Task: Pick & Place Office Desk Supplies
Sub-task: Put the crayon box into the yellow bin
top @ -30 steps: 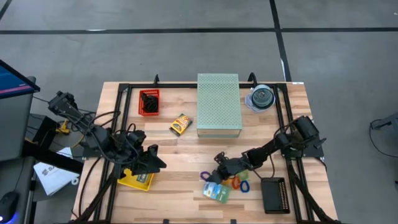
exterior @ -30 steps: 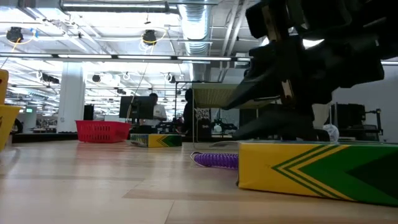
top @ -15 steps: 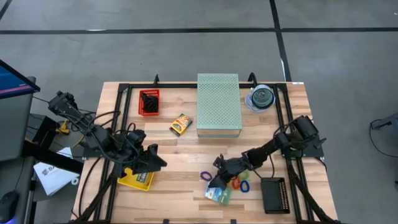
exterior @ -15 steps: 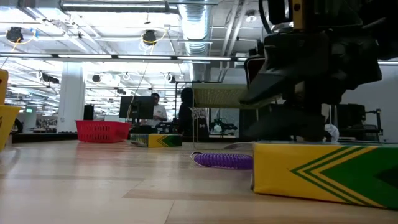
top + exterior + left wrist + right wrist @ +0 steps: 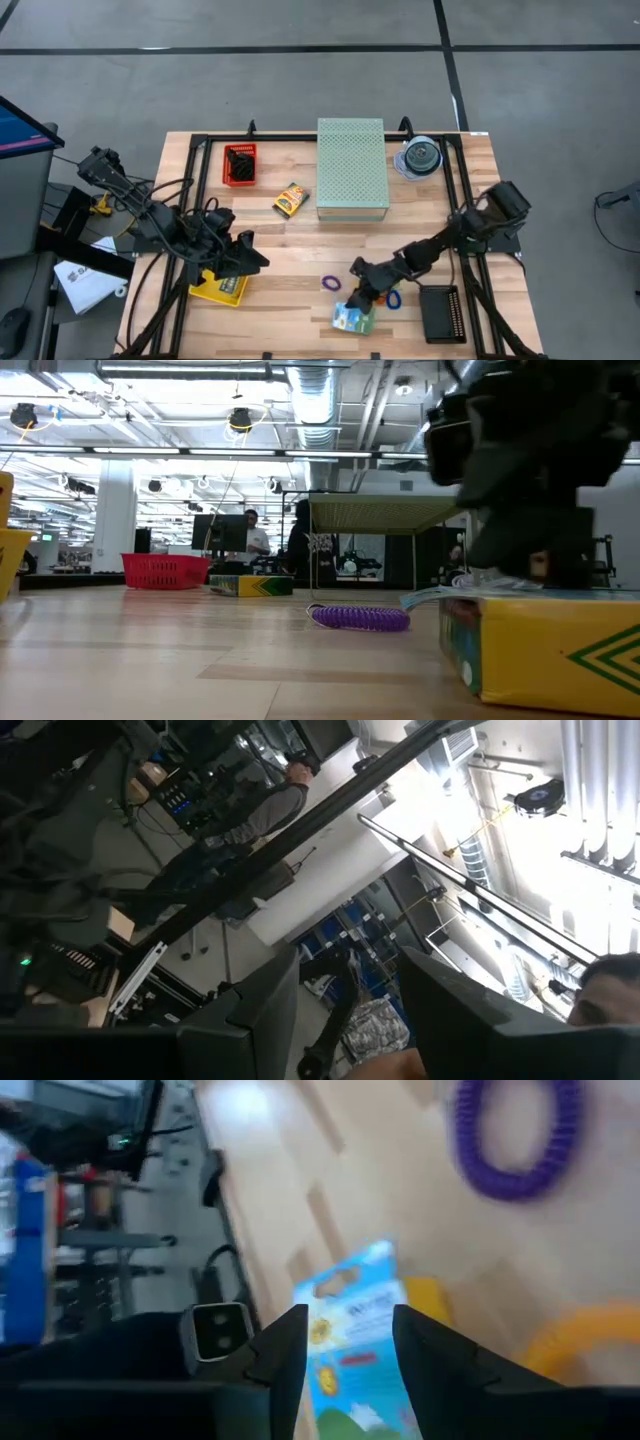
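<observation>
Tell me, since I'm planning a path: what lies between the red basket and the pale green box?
In the high view, between the red basket and pale green box lies a small yellow box.

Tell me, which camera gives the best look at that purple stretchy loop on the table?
The high view: the purple loop lies whole on the wood, left of the right gripper. The low view shows it edge-on; the right wrist view shows it blurred; the left wrist view misses it.

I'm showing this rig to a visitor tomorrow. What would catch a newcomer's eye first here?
Probably the large pale green perforated box at the table's far middle, then the small red basket to its left. Nearer the front, the right gripper reaches over a green-blue packet beside a purple loop, while the left gripper hovers above a flat yellow box.
</observation>
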You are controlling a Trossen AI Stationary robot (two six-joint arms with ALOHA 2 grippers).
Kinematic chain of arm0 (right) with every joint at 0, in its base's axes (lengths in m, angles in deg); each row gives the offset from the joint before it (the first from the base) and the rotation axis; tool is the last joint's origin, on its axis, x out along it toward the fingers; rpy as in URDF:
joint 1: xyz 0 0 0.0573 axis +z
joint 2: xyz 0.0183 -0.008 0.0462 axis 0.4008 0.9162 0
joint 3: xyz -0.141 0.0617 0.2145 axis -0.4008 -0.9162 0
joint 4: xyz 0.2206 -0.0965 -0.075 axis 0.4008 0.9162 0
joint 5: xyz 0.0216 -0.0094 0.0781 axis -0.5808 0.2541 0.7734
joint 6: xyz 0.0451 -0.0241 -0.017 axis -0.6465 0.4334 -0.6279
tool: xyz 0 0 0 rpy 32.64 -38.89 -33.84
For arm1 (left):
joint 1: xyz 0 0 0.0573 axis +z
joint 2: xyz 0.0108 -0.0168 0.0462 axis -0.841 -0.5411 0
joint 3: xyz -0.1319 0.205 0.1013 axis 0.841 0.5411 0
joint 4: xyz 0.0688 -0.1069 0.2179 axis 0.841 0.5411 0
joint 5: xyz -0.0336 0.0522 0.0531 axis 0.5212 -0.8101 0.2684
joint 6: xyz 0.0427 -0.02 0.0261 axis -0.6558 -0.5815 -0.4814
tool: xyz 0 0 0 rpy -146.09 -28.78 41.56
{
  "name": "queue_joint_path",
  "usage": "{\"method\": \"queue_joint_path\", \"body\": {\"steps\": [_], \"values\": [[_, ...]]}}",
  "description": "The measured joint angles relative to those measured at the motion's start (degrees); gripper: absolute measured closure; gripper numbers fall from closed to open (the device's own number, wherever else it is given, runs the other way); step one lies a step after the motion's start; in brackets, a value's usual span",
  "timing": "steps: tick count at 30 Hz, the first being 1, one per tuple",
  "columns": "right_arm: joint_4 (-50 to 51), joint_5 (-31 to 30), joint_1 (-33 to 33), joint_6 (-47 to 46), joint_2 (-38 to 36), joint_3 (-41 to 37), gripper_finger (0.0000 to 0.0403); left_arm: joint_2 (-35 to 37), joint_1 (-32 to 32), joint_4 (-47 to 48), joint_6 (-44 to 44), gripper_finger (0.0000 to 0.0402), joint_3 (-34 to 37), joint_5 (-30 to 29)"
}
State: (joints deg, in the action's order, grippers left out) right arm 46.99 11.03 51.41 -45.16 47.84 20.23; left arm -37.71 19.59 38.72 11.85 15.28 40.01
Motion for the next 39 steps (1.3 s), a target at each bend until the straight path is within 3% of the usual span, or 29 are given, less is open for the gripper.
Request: {"method": "queue_joint_path", "body": {"steps": [4,11,20,25,32,39], "values": [[7.4,-5.8,2.2,-2.3,-4.6,-0.1,0.0257,0.0,0.0,1.5,-0.1,0.0234,0.0,0.0],[19.3,-6.3,7.7,-6.8,-9.8,0.0,0.0257,0.0,0.0,2.7,-0.1,0.0234,0.0,0.1],[16.4,-8.7,17.2,-20.5,-10.5,0.0,0.0257,0.0,0.0,2.8,-0.2,0.0234,0.0,0.2],[13.4,-9.1,17.3,-20.9,-5.1,4.6,0.0257,0.0,0.1,4.0,-0.2,0.0234,0.0,0.2],[14.3,-2.8,14.0,-13.9,6.8,16.0,0.0257,0.0,0.1,4.4,-0.2,0.0234,0.0,0.2],[14.4,-1.8,12.6,-14.2,12.2,19.1,0.0257,0.0,-0.6,4.1,0.3,0.0234,0.0,0.8]]}}
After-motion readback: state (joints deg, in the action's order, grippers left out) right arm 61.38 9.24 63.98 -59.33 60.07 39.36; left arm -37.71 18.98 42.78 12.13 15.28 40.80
